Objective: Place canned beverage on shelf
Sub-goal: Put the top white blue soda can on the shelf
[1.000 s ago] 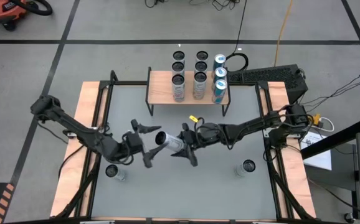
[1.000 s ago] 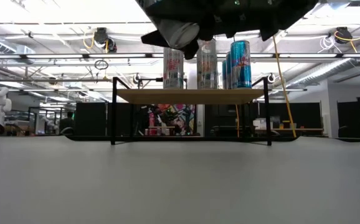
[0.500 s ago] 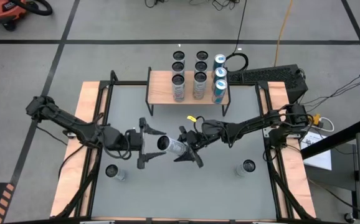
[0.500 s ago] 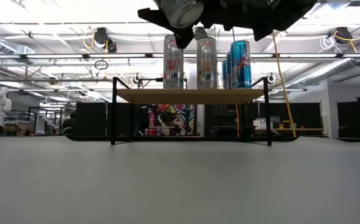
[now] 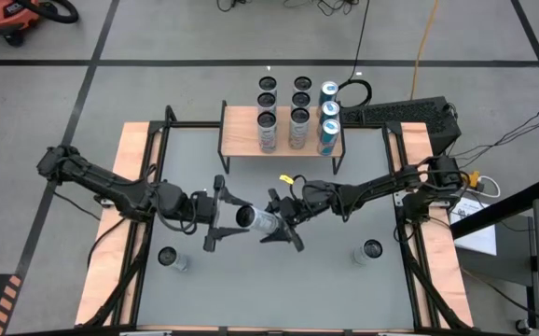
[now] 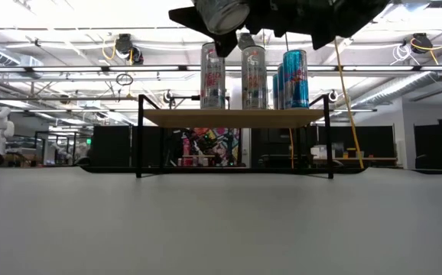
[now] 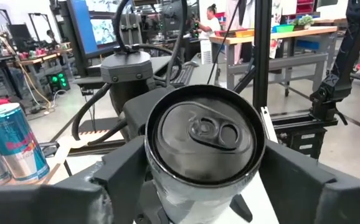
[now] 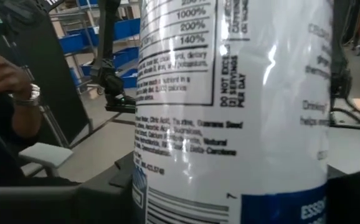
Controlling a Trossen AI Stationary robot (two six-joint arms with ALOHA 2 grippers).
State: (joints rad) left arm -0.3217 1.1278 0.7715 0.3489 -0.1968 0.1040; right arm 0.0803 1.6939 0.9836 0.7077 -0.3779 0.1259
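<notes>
Shelf (image 5: 243,124): we count nine cans standing on it. Two cans stand on the table (image 5: 325,289), unshelved. One can (image 5: 254,219) hangs mid-air above table centre, lying sideways, short of the shelf. Right gripper (image 5: 283,222) clamps its body. Left gripper (image 5: 221,217) straddles its top end, fingers part-open; contact unclear.

Your shelf (image 5: 241,126) is crowded on top: three rows of cans (image 5: 298,114) fill its middle and right part, while the plank's left end lies bare. In front of the shelf, both tools meet around one can (image 5: 252,219) above the worktop (image 5: 344,280). Two loose cans (image 5: 169,258) (image 5: 370,250) stand well forward of the shelf, left and right.
</notes>
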